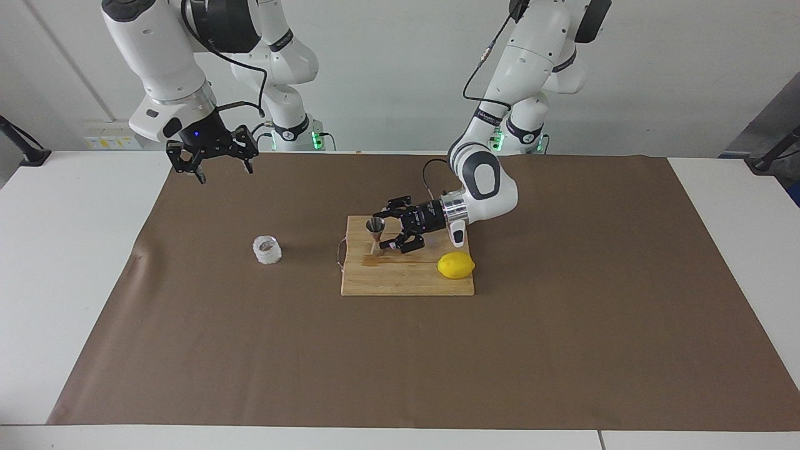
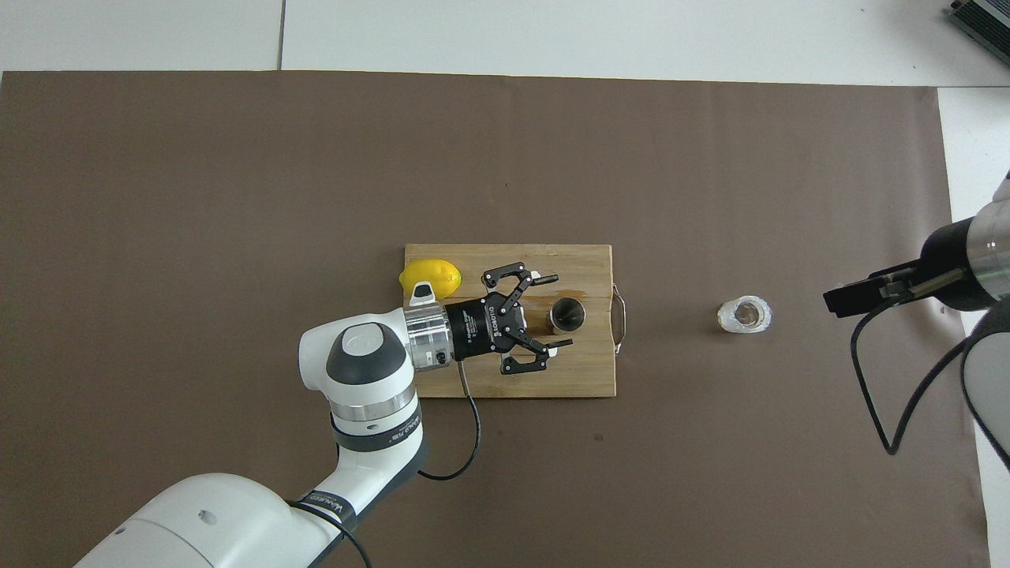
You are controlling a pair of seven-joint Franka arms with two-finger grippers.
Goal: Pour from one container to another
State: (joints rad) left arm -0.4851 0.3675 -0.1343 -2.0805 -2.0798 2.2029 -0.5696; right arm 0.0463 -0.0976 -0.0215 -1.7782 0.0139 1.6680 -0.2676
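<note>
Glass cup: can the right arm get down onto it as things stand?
Probably yes. The glass cup stands alone on the brown mat, nothing over or against it. The right gripper hangs open in the air nearby; the left gripper is at the jigger.

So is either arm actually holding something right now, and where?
Nothing is held. The left end effector stands open beside the steel jigger on the cutting board; the right end effector hangs open, empty.

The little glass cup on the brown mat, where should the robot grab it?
Probably across its bumpy side wall, coming down from above: the glass cup is short, round and upright, with bare mat all around. The open right gripper is nearest.
</note>
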